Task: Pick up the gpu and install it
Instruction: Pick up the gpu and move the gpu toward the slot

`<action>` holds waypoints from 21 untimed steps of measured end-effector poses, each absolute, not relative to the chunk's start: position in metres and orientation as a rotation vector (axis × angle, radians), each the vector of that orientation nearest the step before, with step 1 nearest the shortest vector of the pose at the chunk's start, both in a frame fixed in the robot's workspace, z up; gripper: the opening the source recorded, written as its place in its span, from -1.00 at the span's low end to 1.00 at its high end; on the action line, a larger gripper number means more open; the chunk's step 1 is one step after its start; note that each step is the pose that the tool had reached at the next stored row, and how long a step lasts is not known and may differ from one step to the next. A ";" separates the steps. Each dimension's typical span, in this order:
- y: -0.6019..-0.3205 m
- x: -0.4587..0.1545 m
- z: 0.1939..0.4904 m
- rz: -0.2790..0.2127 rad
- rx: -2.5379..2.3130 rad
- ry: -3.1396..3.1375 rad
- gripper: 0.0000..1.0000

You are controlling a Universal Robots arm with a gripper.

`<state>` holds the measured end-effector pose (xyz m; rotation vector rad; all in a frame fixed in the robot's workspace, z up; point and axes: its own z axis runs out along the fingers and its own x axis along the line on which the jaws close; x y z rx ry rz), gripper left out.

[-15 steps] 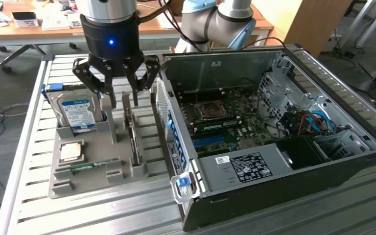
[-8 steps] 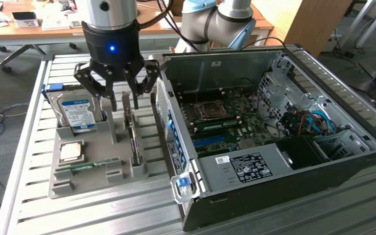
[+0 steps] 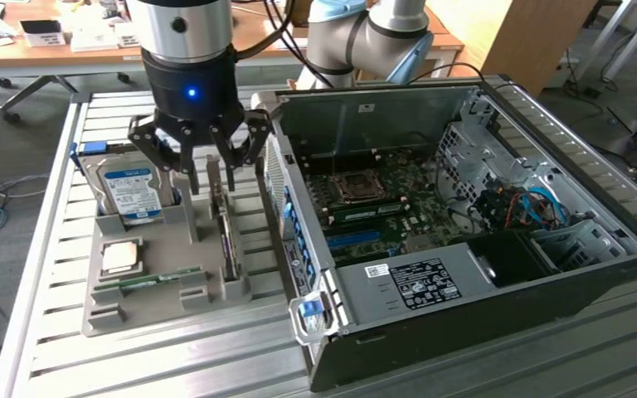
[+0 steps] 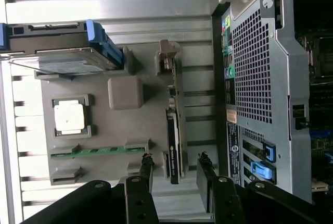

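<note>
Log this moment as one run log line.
gripper: open, poised over gpu | gpu: on edge in grey tray, not lifted | computer case: side open

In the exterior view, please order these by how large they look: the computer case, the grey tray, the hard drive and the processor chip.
Largest to smallest:
1. computer case
2. grey tray
3. hard drive
4. processor chip
The differences are clear.
</note>
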<state>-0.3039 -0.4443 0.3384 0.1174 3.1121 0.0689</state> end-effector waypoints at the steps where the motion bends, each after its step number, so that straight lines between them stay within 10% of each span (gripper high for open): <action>1: -0.444 -0.304 0.338 0.069 0.117 3.112 -0.05; 21: -0.444 -0.304 0.334 0.069 0.117 3.112 -0.05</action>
